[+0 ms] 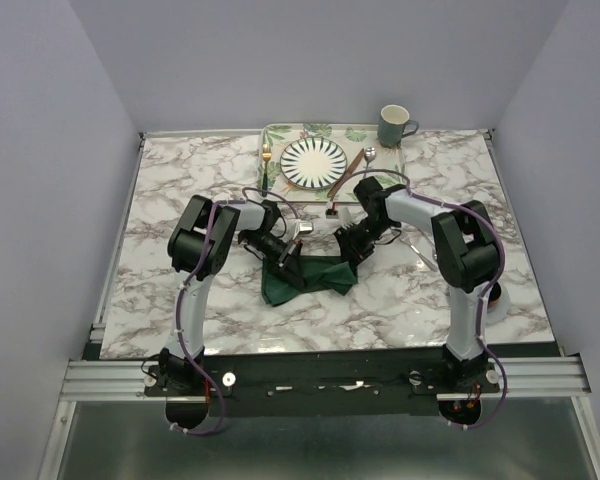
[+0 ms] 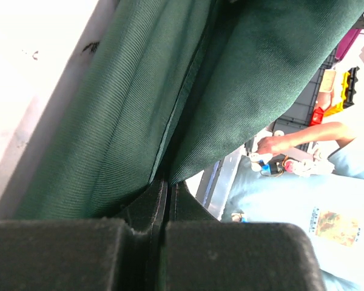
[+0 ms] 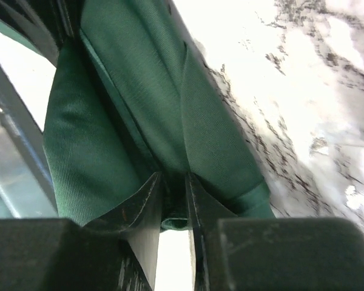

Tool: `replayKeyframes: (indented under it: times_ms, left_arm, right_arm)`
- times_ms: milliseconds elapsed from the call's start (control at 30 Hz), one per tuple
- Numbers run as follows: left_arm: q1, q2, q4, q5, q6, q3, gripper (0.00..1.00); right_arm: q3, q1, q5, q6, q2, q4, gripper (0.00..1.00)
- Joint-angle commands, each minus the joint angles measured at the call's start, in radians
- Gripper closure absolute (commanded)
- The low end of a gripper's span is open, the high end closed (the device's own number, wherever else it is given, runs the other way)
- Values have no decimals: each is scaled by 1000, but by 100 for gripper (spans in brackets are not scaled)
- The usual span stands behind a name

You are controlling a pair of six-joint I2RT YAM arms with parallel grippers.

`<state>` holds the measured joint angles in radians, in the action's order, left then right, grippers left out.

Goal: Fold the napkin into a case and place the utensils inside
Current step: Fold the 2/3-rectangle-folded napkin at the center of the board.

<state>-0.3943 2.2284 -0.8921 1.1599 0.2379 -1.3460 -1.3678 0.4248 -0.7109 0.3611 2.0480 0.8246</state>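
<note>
- Left fingers (image 2: 139, 212) pinch a fold of the napkin (image 1: 315, 277).
- Right fingers (image 3: 142, 206) let go of its right edge, probably lifted off the counter (image 1: 180, 200).
- Fork (image 1: 266, 160), knife (image 1: 352, 168) and spoon (image 1: 369, 155) lie far back on the tray (image 1: 330, 130).

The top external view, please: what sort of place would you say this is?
Probably a robot lab cell staged as a dining setting: plain walls box in a marble-patterned table, an aluminium rail runs along its near edge, and a striped plate sits on a leaf-patterned tray.
</note>
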Motion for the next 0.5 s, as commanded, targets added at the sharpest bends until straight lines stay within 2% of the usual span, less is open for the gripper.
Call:
replayKeyframes:
  times_ms: [0, 267, 467]
  left_arm:
    - [8, 28, -1, -32, 1, 5, 100]
    - [12, 40, -5, -37, 1, 2, 100]
    - [15, 46, -8, -37, 6, 4, 100]
  right_arm:
    - [-8, -4, 145, 75, -64, -13, 66]
    - [-20, -4, 146, 102, -169, -27, 52]
    - [-20, -6, 87, 174, -262, -62, 23]
